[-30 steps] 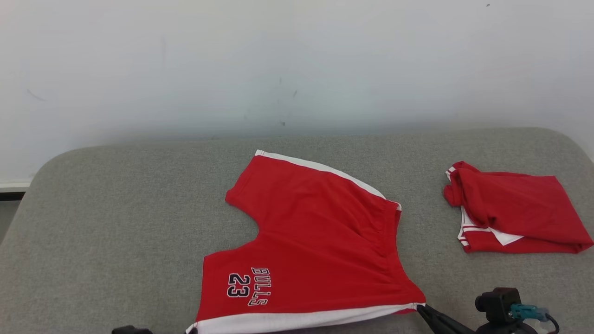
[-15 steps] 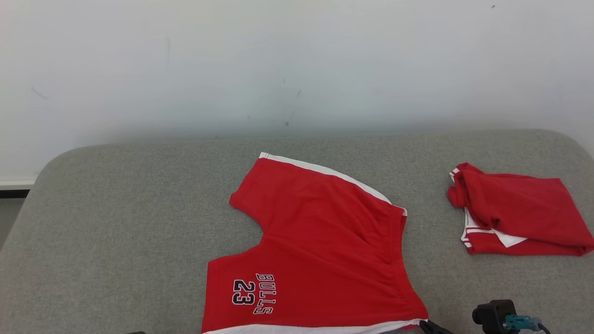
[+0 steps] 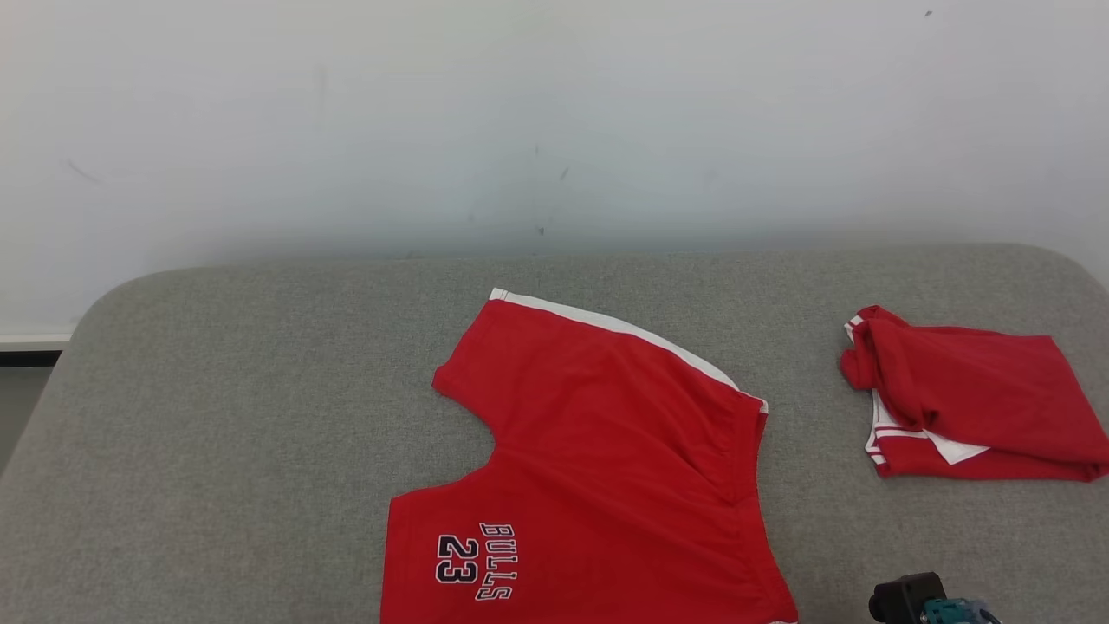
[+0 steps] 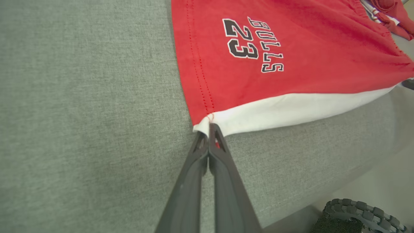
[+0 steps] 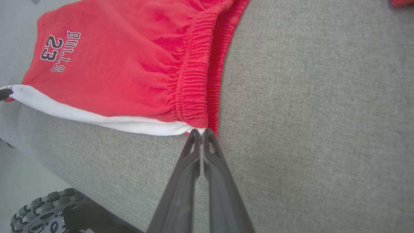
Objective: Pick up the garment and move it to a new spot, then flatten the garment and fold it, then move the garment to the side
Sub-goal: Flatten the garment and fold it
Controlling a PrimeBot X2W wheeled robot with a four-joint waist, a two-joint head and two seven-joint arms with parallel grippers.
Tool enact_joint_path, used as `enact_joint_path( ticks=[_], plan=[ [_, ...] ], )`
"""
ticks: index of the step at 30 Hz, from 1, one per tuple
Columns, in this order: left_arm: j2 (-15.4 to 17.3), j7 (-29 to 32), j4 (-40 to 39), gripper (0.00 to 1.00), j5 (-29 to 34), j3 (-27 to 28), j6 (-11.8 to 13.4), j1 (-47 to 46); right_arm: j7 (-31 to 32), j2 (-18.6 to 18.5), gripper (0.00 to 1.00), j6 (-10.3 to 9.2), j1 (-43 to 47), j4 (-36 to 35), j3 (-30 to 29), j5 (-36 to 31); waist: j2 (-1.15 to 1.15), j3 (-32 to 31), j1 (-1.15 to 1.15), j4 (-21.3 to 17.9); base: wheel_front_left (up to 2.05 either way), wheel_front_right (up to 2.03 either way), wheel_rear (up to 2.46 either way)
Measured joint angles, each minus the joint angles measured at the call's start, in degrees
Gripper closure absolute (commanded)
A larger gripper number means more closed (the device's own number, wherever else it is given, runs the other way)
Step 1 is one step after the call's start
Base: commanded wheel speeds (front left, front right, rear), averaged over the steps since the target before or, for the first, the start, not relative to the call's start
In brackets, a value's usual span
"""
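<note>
grey padded surface [image 3: 217, 390] | red shorts [image 3: 606, 451] spread flat mid-surface, white side band along the near edge | second red garment [image 3: 970, 407] bundled well apart, right | left fingers [image 4: 223, 168] pinching shorts' hem corner | right fingers [image 5: 181, 181] pinching waistband corner

You are working in a bare test room, likely a lab: a plain, scuffed white wall [image 3: 554, 113], a grey fabric-covered bench [image 3: 217, 390], and a pale floor [image 4: 385, 181] beneath the robot's treaded wheel [image 4: 362, 212].

Open grey cushion [image 3: 217, 416] is left beyond and left of the red shorts [image 3: 598, 468]; rightward, passage is blocked by a seemingly folded garment [image 3: 970, 399].
</note>
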Motion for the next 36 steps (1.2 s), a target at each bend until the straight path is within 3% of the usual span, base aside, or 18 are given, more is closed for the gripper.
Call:
enact_joint_path(
  ticks=[4,5,6,7,8,9,10,21,36],
  plan=[
    [-0.6,0.2,0.7,0.99,-0.4,0.1,0.0,0.0,0.4,0.7,1.0,-0.55,-0.1,0.3,0.0,0.0,0.0,0.0,0.0,0.2,0.0,0.0,0.0],
    [-0.8,0.2,0.7,0.87,-0.4,0.1,0.0,0.0,0.4,0.8,0.93,-0.55,-0.1,0.4,0.0,0.0,0.0,0.0,0.0,0.2,0.0,0.0,0.0],
    [-0.9,0.3,0.8,0.75,-0.4,0.1,0.0,-0.1,0.4,0.9,0.82,-0.56,-0.1,0.4,0.0,0.0,0.0,0.0,0.0,0.3,0.0,0.0,0.0],
    [-1.0,0.4,0.8,0.54,-0.4,0.1,0.0,-0.1,0.4,1.0,0.58,-0.56,-0.1,0.4,0.0,0.0,0.0,0.0,0.0,0.3,0.0,0.0,0.0],
    [-1.0,0.4,0.9,0.31,-0.4,0.1,0.0,-0.1,0.4,1.1,0.42,-0.56,-0.1,0.4,0.0,0.0,0.0,0.0,0.0,0.4,0.0,0.0,0.0],
    [-1.0,0.4,1.0,0.05,-0.4,0.2,0.1,-0.1,0.4,1.1,0.02,-0.56,-0.1,0.4,-0.1,0.0,0.0,0.0,0.0,0.4,0.0,0.0,0.0],
    [-1.0,0.4,1.0,0.0,-0.5,0.3,0.4,-0.1,0.4,1.2,0.0,-0.56,-0.2,0.3,-0.2,0.0,0.0,0.1,0.0,0.5,0.0,0.0,0.0],
    [0.7,-0.7,-1.0,0.0,-0.5,1.7,2.1,0.0,-0.2,-0.9,0.0,-0.54,0.0,-2.4,-2.8,2.4,0.0,-0.1,0.0,0.8,0.0,0.0,0.0],
    [5.1,-3.7,-9.0,0.0,-1.2,6.2,5.7,2.4,-1.9,-6.1,0.0,-0.38,3.4,-13.2,-7.2,6.7,0.0,-0.5,0.0,0.1,0.0,0.0,0.0]
  ],
)
